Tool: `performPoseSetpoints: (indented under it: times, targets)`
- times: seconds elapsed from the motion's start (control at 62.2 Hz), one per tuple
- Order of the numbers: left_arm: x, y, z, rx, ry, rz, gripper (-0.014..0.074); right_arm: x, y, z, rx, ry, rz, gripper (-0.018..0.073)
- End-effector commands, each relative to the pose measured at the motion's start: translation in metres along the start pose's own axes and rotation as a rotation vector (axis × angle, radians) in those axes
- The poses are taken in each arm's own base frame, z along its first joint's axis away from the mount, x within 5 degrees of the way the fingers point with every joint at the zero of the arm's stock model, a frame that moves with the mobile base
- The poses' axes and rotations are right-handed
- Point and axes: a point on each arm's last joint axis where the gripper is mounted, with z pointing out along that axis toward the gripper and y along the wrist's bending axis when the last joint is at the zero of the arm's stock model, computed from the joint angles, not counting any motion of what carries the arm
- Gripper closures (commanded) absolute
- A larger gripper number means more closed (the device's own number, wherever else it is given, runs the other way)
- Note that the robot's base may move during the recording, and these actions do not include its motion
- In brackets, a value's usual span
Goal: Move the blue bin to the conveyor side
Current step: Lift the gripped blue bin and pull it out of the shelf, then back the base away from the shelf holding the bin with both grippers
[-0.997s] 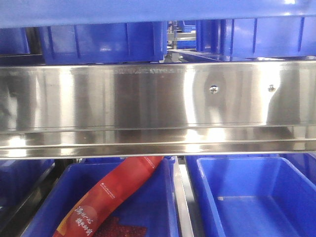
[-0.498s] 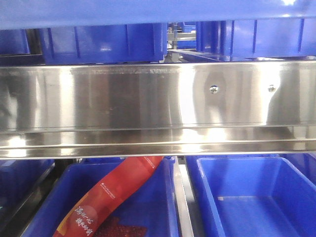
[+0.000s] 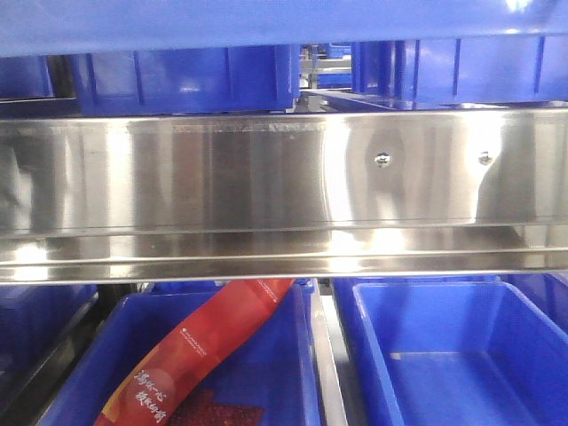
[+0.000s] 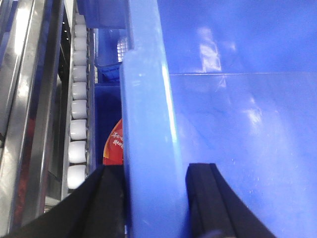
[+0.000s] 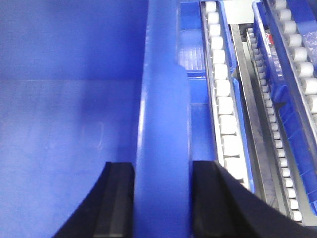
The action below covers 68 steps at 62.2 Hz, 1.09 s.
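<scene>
- Blue bin [image 3: 266, 19] fills the top strip of the front view, edge to edge, above the stainless-steel rack [image 3: 266, 177]; its long axis runs crosswise, left to right, level with the rack's rail.
- In the left wrist view, a thick rolled end wall of the bin [image 4: 146, 114] runs straight away from the camera, with the smooth interior on its right.
- The left gripper [image 4: 148, 198] straddles that wall. Its black fingers [image 4: 106, 201] press one on the outside and one inside, clamped on the rim.
- In the right wrist view, the opposite end wall [image 5: 163, 109] also runs away from the camera, with the interior on its left (so the bin sits between the two arms).
- The right gripper [image 5: 163, 198] closes on this wall the same way, with its fingers [image 5: 118, 201] tight against both faces.
- White rollers [image 5: 222, 99] line tracks just beside the bin.
- Below the rack, a blue crate [image 3: 297, 355] holds a red packet [image 3: 213, 342]; beside it sits a second crate [image 3: 444, 355].
</scene>
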Motion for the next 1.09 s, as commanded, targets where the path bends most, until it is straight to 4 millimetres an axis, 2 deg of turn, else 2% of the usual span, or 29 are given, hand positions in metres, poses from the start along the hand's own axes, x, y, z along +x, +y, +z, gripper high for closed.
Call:
performPoseSetpoints:
  times: [0.0, 1.077]
  targets:
    - [-0.0066, -0.0025, -0.0146, 0.015, -0.118, 0.017, 0.0613, -0.0086, -0.0026, -0.0148, 0.017, -0.139, -0.015, 0.064]
    - [-0.0068, -0.0024, -0.0138, 0.015, -0.116, 0.016, 0.0613, -0.0088, -0.0026, -0.0148, 0.017, -0.141, -0.015, 0.064]
